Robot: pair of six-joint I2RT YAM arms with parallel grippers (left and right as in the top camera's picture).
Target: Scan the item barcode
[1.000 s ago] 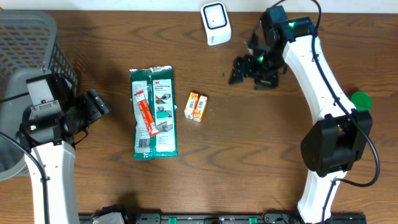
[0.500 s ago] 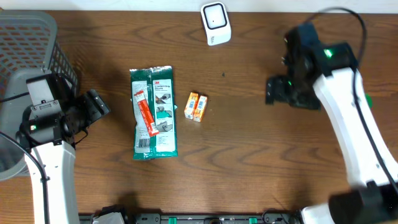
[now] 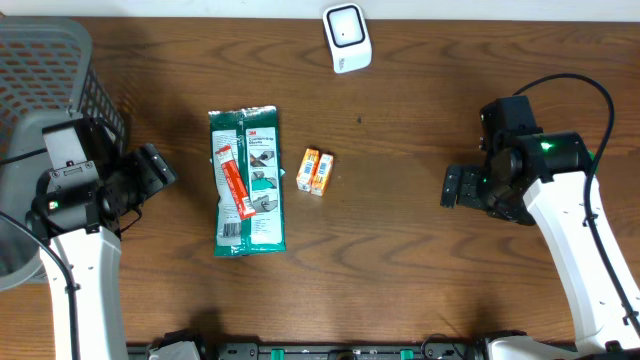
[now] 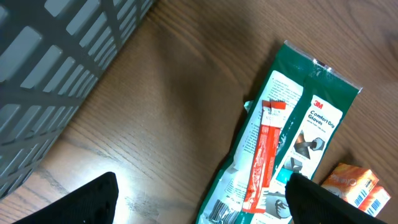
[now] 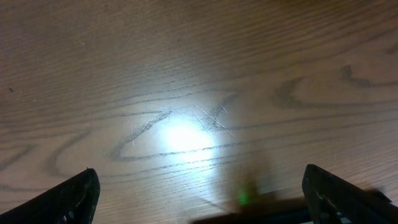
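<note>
I see grey basket far left. 3M gloves pack flat at centre; left gripper spread, empty, near it; right gripper spread, empty, well apart. Then white scanner at far edge, two orange boxes just beside pack.

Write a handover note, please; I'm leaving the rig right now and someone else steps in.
Left gripper: open, empty, beside the basket, pointing toward the glove pack.
Right gripper: open, empty, over bare table at the right.
Things: glove pack lies flat left of centre with a red tube on top; two orange boxes just right of it, apart; scanner at the table's far edge.
Done: nothing picked up, no scan under way.
Left: pick an item, show its barcode to the scanner.
</note>
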